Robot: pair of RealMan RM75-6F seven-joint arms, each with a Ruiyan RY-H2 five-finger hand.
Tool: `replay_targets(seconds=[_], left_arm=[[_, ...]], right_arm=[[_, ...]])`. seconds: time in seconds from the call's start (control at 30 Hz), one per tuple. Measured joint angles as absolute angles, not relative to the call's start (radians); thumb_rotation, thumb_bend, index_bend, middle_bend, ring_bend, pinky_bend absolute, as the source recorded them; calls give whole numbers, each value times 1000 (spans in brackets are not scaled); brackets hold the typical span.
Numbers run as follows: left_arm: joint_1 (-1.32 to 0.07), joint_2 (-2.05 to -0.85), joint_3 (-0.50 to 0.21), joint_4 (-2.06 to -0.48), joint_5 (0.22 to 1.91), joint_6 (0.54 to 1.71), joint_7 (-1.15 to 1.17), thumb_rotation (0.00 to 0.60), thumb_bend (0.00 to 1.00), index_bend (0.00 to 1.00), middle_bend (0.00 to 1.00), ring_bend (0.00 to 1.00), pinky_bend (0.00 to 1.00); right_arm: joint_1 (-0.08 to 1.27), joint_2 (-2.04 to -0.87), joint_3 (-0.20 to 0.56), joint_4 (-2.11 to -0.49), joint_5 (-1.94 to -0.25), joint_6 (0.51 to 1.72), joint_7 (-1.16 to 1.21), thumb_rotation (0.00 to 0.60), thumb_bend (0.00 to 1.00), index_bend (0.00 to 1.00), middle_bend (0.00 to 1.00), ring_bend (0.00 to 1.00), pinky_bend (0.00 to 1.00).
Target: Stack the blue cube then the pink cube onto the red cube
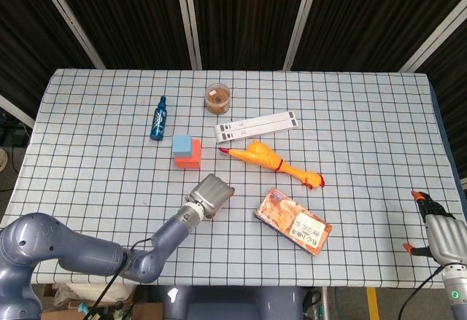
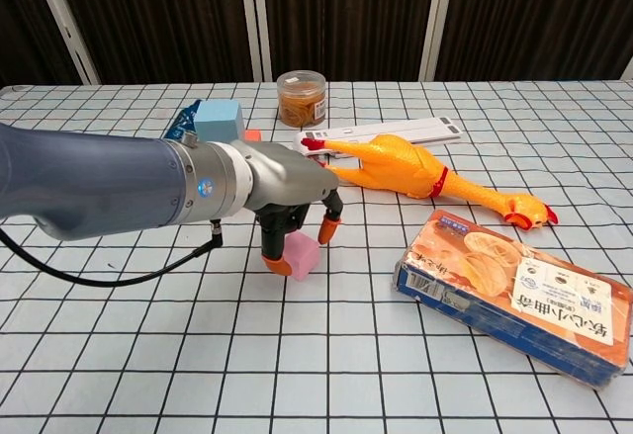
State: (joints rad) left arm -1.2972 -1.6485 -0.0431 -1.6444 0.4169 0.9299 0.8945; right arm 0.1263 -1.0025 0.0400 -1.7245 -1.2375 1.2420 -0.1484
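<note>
The blue cube (image 1: 182,144) (image 2: 219,118) sits on top of the red cube (image 1: 193,160) (image 2: 252,135), left of the table's middle. My left hand (image 1: 211,194) (image 2: 292,207) is lowered over the pink cube (image 2: 302,256), which rests on the table. Its orange-tipped fingers (image 2: 281,264) stand around the cube. In the head view the hand hides the pink cube. My right hand (image 1: 438,234) hovers over the table's front right corner, fingers apart and holding nothing.
A yellow rubber chicken (image 1: 273,162) (image 2: 415,172) lies behind and to the right of my left hand. A snack box (image 1: 292,220) (image 2: 514,291) lies at the front right. A jar (image 1: 217,98), a white strip (image 1: 257,125) and a blue bottle (image 1: 158,118) stand further back.
</note>
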Motion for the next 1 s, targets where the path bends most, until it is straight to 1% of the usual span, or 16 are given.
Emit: replay_targets(seconds=[0.17, 0.3, 0.53, 0.7, 0.83, 1.0], left_arm=[[-1295, -1640, -41, -1646, 408, 941, 892, 600, 272, 377, 889, 767, 856], [-1294, -1636, -41, -1643, 409, 942, 888, 600, 294, 379, 889, 767, 856], [-1300, -1656, -41, -1616, 406, 926, 886, 600, 297, 378, 889, 767, 856], [-1305, -1668, -42, -1600, 405, 915, 884, 600, 299, 398, 889, 767, 856], [-1307, -1670, -43, -1598, 404, 914, 882, 600, 323, 424, 889, 767, 856], [-1305, -1662, -43, -1600, 400, 920, 878, 600, 331, 428, 889, 767, 856]], right_arm=[[126, -1003, 38, -1726, -1239, 1242, -151, 600, 129, 46, 96, 178, 340], [126, -1003, 38, -1729, -1240, 1242, -152, 600, 129, 50, 96, 178, 340], [131, -1006, 38, -1728, -1233, 1233, -155, 600, 129, 58, 96, 178, 340], [131, -1007, 40, -1723, -1229, 1232, -152, 600, 129, 58, 96, 178, 340], [130, -1008, 39, -1718, -1227, 1230, -150, 600, 128, 57, 96, 179, 340], [130, -1009, 38, -1720, -1229, 1231, -153, 600, 129, 57, 96, 178, 340]])
